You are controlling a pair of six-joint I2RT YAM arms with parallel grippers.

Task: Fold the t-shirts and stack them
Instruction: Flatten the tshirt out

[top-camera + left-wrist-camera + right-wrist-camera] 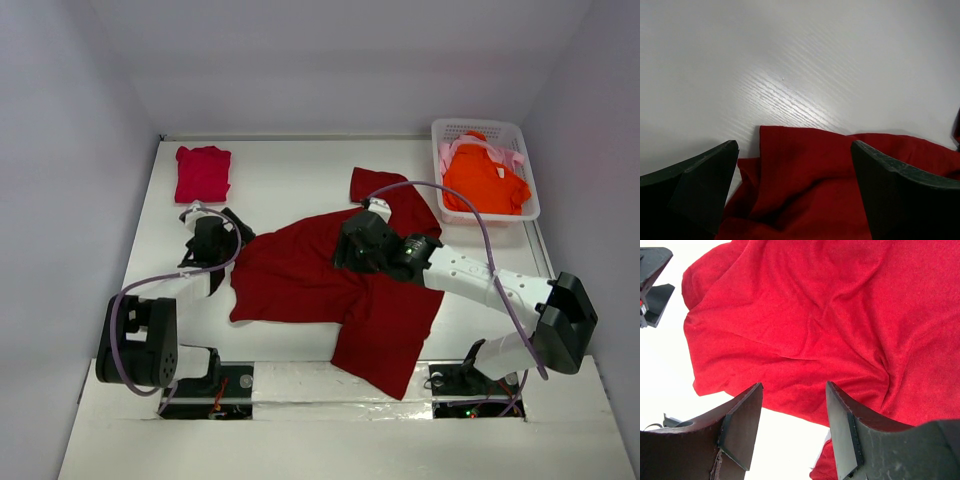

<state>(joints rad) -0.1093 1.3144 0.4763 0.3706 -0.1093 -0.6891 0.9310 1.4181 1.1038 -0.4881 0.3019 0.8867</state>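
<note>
The white counter (290,170) carries everything, and most of its middle is taken by the large dark red t-shirt (300,275), which lies spread out and rumpled, one sleeve reaching toward the far right and the other running down to the near edge between the two arm bases. The white lattice basket (520,140) sits at the far right corner, and in it lies the bright orange t-shirt (485,180) with the pale pink t-shirt (450,152) bunched under and around it. The crimson-pink t-shirt (203,172) lies folded into a neat rectangle at the far left, well apart from the red one. The right end effector (792,390) hangs over the upper middle of the dark red t-shirt, its jaws apart with nothing between them. The left end effector (795,150) is at the shirt's left edge, its jaws spread wide over the hem and gripping nothing.
</note>
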